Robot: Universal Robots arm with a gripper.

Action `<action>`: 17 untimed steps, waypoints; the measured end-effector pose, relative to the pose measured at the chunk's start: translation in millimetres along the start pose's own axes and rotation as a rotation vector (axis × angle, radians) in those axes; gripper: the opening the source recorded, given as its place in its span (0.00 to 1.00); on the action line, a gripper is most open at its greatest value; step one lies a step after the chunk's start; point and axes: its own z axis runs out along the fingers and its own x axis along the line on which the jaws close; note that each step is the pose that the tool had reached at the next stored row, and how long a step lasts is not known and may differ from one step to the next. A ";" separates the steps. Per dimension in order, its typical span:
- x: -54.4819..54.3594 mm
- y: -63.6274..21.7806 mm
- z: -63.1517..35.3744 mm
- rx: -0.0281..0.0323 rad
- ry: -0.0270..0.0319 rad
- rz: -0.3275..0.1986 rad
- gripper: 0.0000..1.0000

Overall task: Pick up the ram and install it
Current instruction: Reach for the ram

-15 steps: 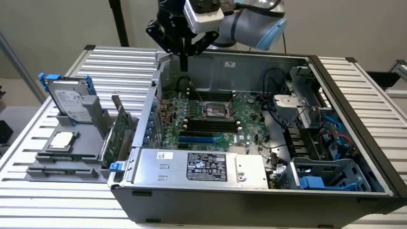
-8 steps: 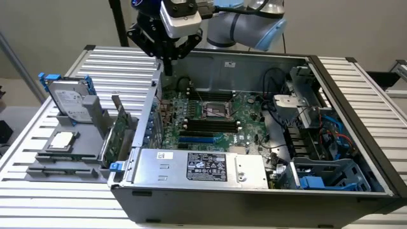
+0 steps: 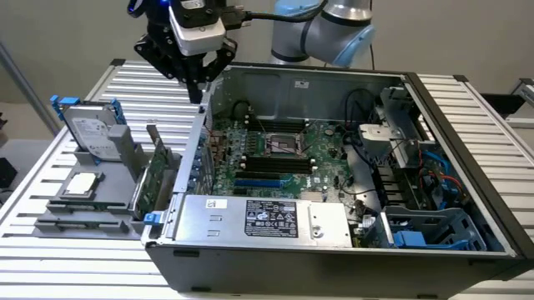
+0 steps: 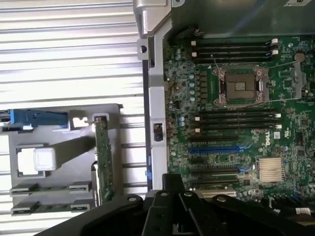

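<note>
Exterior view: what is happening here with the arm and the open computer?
The robot arm's gripper hangs over the wall of the open computer case on the exterior view's left, beside the gray parts holder. The black memory slots on the motherboard are empty: nothing is installed there yet.

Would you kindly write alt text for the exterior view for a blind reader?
A robot arm's pincer hangs over the far corner, on the exterior view's left, of an open computer case with its motherboard exposed. Beside the case, a grey holder carries a hard drive in a blue frame and a green expansion card.
</note>
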 end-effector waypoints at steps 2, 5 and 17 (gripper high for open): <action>8.8 -2.8 0.5 0.0000 0.0001 0.000 0.00; 22.5 -6.8 1.5 0.0001 0.0000 0.000 0.00; 70.9 -20.0 9.4 0.0032 0.0014 0.000 0.00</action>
